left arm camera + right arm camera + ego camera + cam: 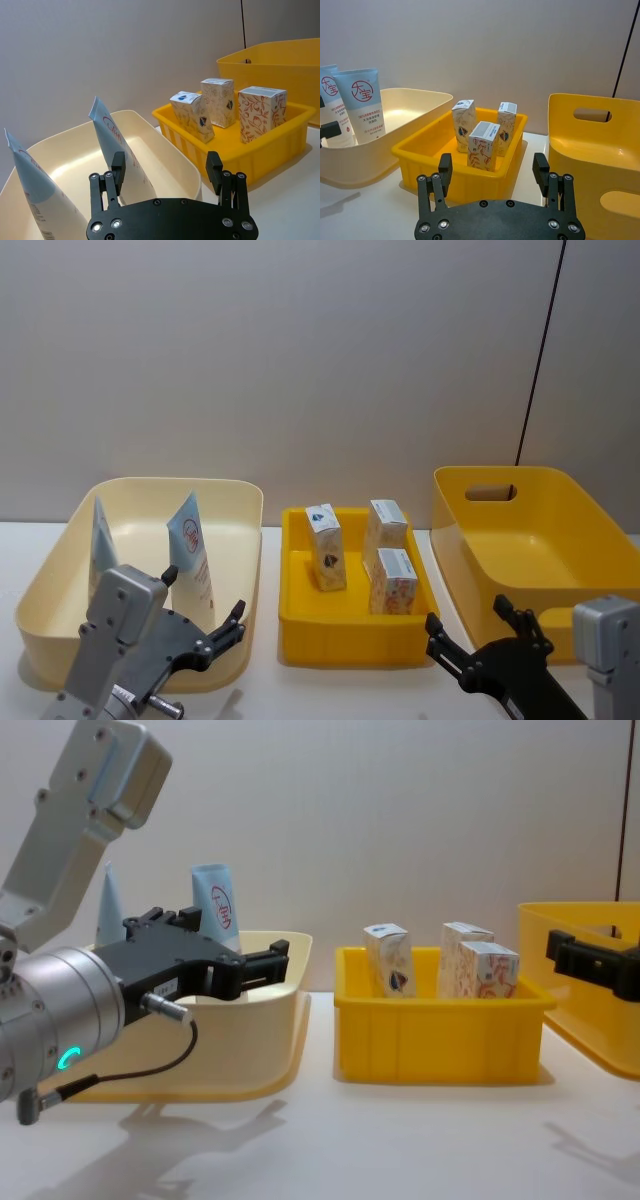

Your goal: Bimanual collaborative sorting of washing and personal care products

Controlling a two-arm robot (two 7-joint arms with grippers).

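Two light-blue squeeze tubes (192, 540) (101, 540) with red circle logos stand leaning inside the cream bin (150, 483) at the left. Three white cartons (327, 545) (385, 525) (394, 580) with orange print stand upright in the small yellow bin (350, 625) at the centre. My left gripper (205, 600) (166, 167) hovers open over the cream bin's near wall, short of the nearer tube (112, 142), holding nothing. My right gripper (468, 618) (492, 167) is open and empty in front of the gap between the small yellow bin and the large one, facing the cartons (482, 145).
A large yellow bin (540, 540) with a handle slot stands at the right, nothing inside it. The white table shows between the bins and along the front. A grey wall closes the back, with a dark cable running down it at the right.
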